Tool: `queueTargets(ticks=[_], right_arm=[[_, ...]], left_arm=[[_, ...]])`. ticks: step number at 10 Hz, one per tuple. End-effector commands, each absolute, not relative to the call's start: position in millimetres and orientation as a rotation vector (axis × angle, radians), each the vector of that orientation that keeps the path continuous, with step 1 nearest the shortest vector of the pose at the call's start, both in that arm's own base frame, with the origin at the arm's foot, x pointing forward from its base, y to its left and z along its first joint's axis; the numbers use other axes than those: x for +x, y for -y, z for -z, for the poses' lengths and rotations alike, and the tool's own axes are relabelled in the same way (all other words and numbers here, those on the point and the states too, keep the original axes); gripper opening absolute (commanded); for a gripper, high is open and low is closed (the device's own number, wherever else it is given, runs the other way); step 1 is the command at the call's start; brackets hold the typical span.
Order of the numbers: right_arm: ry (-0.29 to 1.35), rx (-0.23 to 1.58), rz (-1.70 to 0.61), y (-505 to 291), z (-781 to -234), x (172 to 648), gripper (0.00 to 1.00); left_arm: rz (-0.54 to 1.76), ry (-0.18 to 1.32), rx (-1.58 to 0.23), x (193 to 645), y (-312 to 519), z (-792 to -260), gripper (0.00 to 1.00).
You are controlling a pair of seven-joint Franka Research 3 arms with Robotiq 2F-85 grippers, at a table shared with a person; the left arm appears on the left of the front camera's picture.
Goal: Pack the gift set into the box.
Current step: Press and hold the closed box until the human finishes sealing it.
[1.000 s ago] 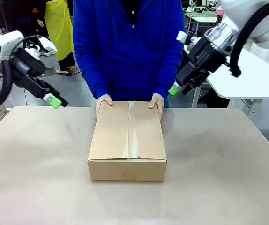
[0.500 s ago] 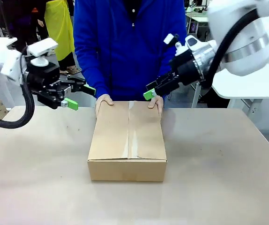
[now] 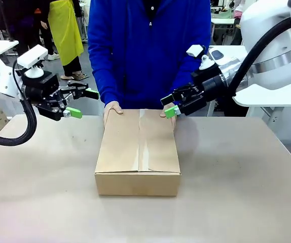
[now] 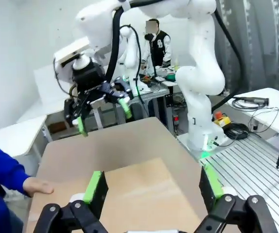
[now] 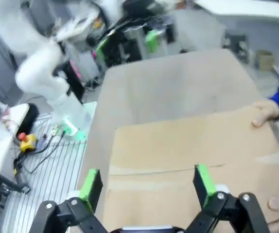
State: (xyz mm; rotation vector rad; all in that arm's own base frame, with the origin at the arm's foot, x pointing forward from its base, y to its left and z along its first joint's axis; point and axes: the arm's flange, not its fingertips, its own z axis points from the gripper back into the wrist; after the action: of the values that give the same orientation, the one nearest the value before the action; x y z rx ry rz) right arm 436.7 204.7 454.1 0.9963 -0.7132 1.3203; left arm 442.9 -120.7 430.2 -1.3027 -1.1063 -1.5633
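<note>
1. Box position: the box [image 3: 138, 152] rests on the surface [image 3: 44, 192], near its middle and between the two arms. The long side runs away from the robot.
2. Box condition: the flaps [image 3: 158, 144] lie flat and shut, meeting along a centre seam marked by a pale strip. Whether that strip is tape cannot be told.
3. Person: the person's hands [image 3: 113, 108] rest on the far edge of the box, one at each far corner.
4. Gift set: the shut flaps cover the interior, so it cannot be told whether the gift set is inside.
5. Progress, as a judgement: two readings fit. Either the set is packed and only sealing or release remains, or the box has yet to be opened and the whole packing step is left. The pictures do not settle which.
6. Left gripper [image 3: 83, 103]: jaws spread wide and holding nothing. It hangs above the surface off the box's far left corner, apart from the box and aimed toward it.
7. Right gripper [image 3: 168, 105]: jaws spread wide and holding nothing. It sits well above the box's far right corner, higher than the person's hand there. It touches neither the hand nor the box.
8. In the right wrist view the box top lies between and beyond the spread pads [image 5: 203, 180].
</note>
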Motion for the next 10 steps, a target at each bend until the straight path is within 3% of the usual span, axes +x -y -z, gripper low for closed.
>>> queueTargets(ticks=[1, 4, 7, 10], right_arm=[[0.903, 1.048, -1.577, -215.7, -412.6, 449.0, 1.0], [0.962, 1.004, -1.585, -223.2, -358.1, 459.0, 1.0], [0.953, 1.017, -1.402, -221.7, -324.9, 484.4, 1.0], [0.949, 0.998, -1.358, -216.1, -310.4, 487.2, 1.0]], left_arm=[[1.512, 1.077, -1.222, 449.3, 118.1, -400.3, 1.0], [1.519, 1.115, -1.007, 460.9, 146.6, -350.3, 1.0], [1.681, 1.152, -0.951, 463.5, 175.9, -319.8, 1.0], [1.665, 1.095, -0.93, 469.8, 184.8, -304.5, 1.0]])
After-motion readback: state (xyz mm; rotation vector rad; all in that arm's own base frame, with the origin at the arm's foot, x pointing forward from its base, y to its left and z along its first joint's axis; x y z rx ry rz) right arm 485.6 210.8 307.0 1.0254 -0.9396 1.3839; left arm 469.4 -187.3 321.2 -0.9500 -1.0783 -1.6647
